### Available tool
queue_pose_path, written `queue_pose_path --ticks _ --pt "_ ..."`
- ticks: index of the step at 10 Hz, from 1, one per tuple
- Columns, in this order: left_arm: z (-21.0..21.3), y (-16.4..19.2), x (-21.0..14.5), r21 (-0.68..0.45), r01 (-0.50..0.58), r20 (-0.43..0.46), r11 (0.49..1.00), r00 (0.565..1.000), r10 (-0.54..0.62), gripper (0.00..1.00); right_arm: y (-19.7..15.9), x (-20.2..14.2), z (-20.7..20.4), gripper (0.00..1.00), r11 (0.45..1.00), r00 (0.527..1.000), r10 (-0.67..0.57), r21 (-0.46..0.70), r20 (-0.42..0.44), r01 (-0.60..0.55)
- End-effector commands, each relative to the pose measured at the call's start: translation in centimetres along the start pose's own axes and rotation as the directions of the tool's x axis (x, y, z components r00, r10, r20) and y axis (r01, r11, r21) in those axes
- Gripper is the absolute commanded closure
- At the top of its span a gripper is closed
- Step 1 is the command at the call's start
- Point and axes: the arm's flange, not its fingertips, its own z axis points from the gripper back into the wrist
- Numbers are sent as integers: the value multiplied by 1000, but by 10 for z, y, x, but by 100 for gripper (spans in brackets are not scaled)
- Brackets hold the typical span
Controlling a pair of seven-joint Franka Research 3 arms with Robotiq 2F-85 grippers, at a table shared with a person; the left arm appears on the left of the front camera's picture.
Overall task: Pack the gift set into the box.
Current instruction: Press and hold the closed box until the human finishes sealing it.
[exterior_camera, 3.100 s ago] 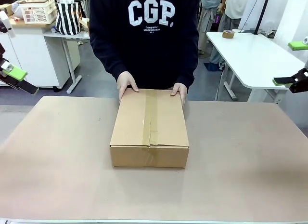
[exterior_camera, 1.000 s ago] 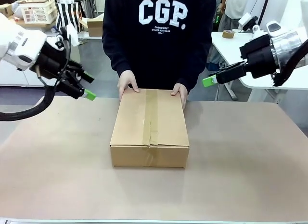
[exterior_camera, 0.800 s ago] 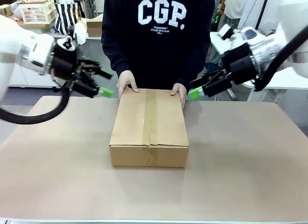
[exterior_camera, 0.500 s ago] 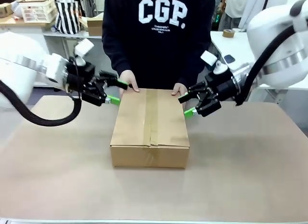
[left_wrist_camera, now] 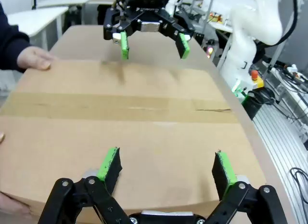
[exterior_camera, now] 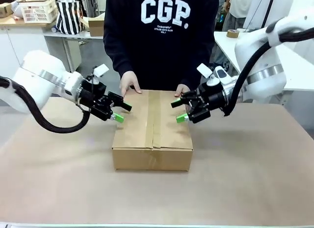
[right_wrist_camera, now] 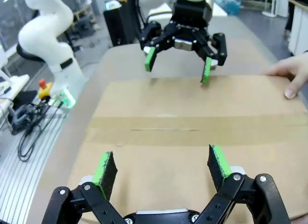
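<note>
The box [exterior_camera: 152, 127] lies shut in the middle of the table, a strip of tape running along its top seam. The gift set is out of view. My left gripper [exterior_camera: 121, 112] is open over the box's left top edge, and its wrist view looks across the lid [left_wrist_camera: 134, 118]. My right gripper [exterior_camera: 179, 111] is open over the right top edge, facing the left one across the lid [right_wrist_camera: 192, 132]. Both have nothing between their fingers. A person at the far side rests one hand [exterior_camera: 128, 83] and the other hand [exterior_camera: 183, 92] on the box's far edge.
The brown table surface [exterior_camera: 245, 164] spreads wide around the box to the left, right and front. A white table [exterior_camera: 260, 56] with a tape roll [exterior_camera: 232, 35] stands behind at the right, and shelves with baskets stand at the back left.
Both arms have swung in from the sides and come down to the box's top edges. The box and the person's hands have not moved.
</note>
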Motion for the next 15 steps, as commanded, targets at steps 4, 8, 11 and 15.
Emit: queue_pose_path --ticks 4,8,11,15 --pt "-20 -5 -4 34 9 -17 999 1000 -9 0 -16 -21 -16 0 993 998 5 -118 -68 -13" --pt "-38 -16 -17 12 241 -116 971 964 -238 0 -19 -28 -18 0 991 997 -12 -132 -79 2" --pt "-30 -6 1 13 209 -87 978 974 -207 0 -15 -21 -9 0 995 996 -26 -99 -80 18" --pt "-30 -6 1 13 209 -87 978 974 -207 0 -15 -21 -9 0 995 996 -26 -99 -80 18"
